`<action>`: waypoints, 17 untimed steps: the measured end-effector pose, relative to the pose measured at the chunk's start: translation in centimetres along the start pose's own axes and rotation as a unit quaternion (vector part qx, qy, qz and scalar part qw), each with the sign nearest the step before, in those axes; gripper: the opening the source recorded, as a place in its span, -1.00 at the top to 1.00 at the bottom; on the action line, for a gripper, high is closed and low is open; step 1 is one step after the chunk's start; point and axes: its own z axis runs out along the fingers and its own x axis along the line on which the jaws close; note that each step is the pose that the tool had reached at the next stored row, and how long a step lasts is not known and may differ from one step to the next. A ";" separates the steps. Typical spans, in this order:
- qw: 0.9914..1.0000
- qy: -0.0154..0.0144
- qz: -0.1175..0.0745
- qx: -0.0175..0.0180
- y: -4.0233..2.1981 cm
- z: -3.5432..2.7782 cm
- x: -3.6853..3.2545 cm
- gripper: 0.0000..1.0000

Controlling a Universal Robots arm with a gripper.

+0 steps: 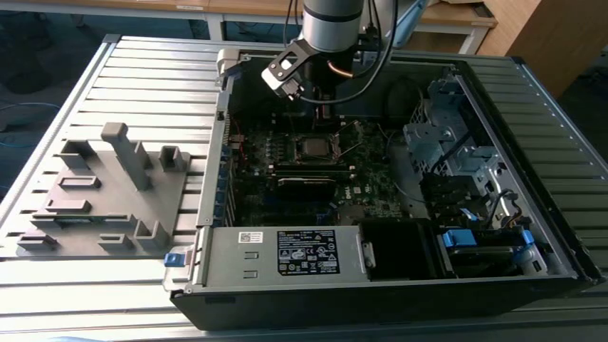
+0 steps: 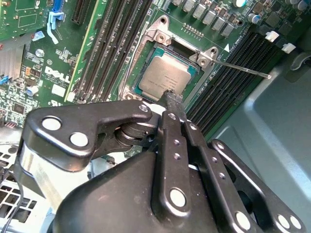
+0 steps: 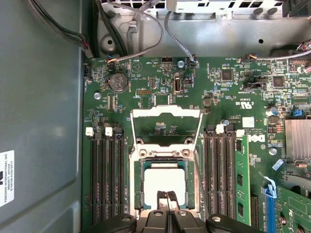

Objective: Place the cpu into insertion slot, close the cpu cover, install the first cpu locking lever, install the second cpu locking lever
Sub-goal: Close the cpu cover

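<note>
The cpu (image 3: 165,180) lies flat in the insertion slot (image 3: 138,187), its silvery face (image 2: 167,74) up. In the exterior view the slot (image 1: 314,148) sits mid-board inside the open case. The cpu cover (image 3: 166,112) stands swung up and open beyond the slot. One thin locking lever (image 2: 243,69) sticks out free beside the socket. My gripper (image 3: 167,195) is shut with nothing between the fingers. Its tips (image 2: 172,97) sit at the cpu's near edge. In the exterior view the gripper (image 1: 321,108) hangs just behind the socket.
Memory slots (image 3: 107,179) flank the socket on both sides, with a stick in one (image 3: 241,179). Cables (image 3: 146,43) run along the case wall. A grey fixture block (image 1: 105,192) stands on the slatted table at the exterior view's left. A power supply (image 1: 285,253) fills the case front.
</note>
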 end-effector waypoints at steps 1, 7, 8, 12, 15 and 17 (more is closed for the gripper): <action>1.000 0.000 0.000 0.000 0.00 -0.01 0.00 0.79; 1.000 0.000 0.000 0.000 0.01 -0.14 0.00 0.79; 1.000 0.000 0.000 0.000 0.01 -0.17 0.00 0.79; 1.000 0.000 0.000 0.000 0.01 -0.21 0.01 0.79; 1.000 0.000 0.000 0.000 0.01 -0.29 0.00 0.79; 1.000 0.000 0.000 0.000 0.02 -0.36 0.01 0.79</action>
